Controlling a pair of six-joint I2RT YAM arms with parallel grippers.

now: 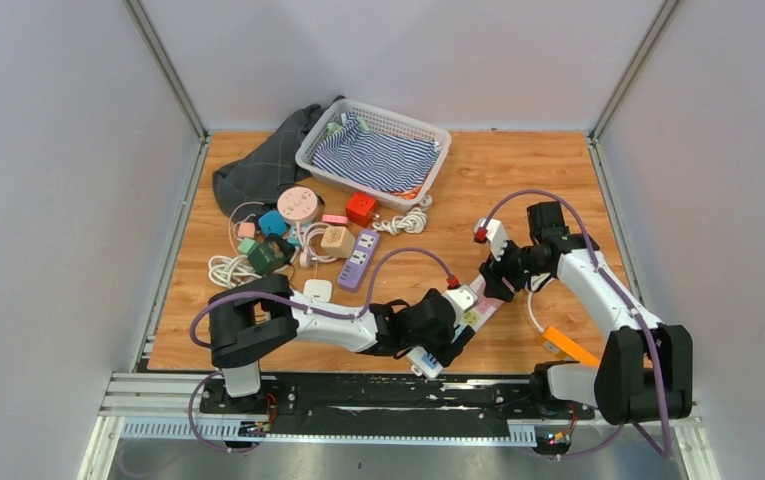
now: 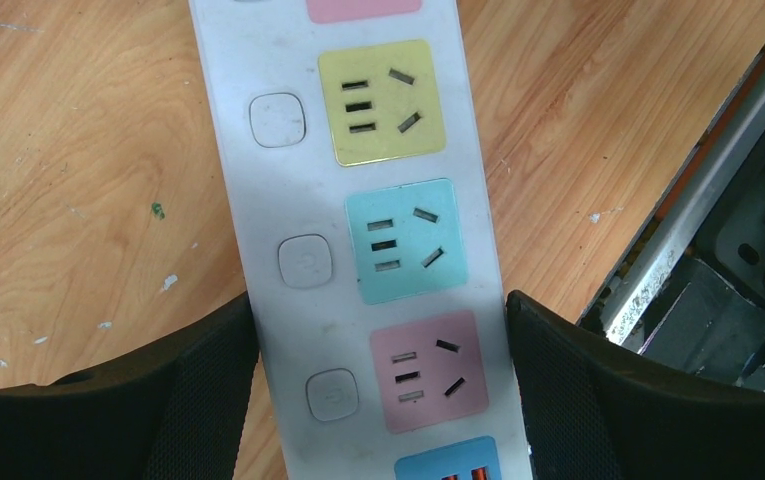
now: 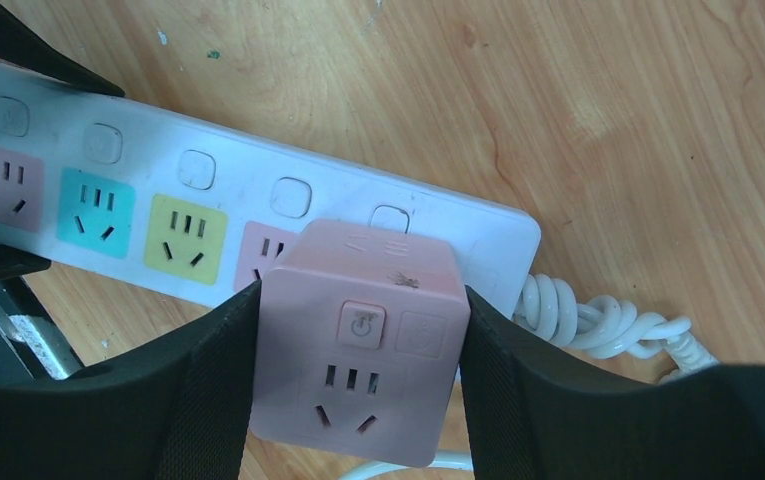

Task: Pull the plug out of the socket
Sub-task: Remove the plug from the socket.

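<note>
The socket is a white power strip (image 2: 258,230) with yellow, teal and pink outlets, lying slantwise near the table's front edge (image 1: 485,309). My left gripper (image 2: 378,300) is shut on it, one black finger (image 2: 208,390) pressed against each long side at the pink outlet. The plug, a pink cube adapter (image 3: 358,340), stands on the strip's cable end (image 3: 498,240). My right gripper (image 3: 363,290) is shut on it, pads tight against two opposite faces. The cube hides its own prongs and the outlet beneath it.
The strip's white coiled cable (image 3: 598,320) lies beside the cube. Far left, several adapters and cords (image 1: 298,235), a purple strip (image 1: 358,258), a dark cloth (image 1: 258,170) and a basket (image 1: 428,130) of striped fabric. An orange item (image 1: 568,345) lies front right. The metal front rail (image 2: 698,200) runs close by.
</note>
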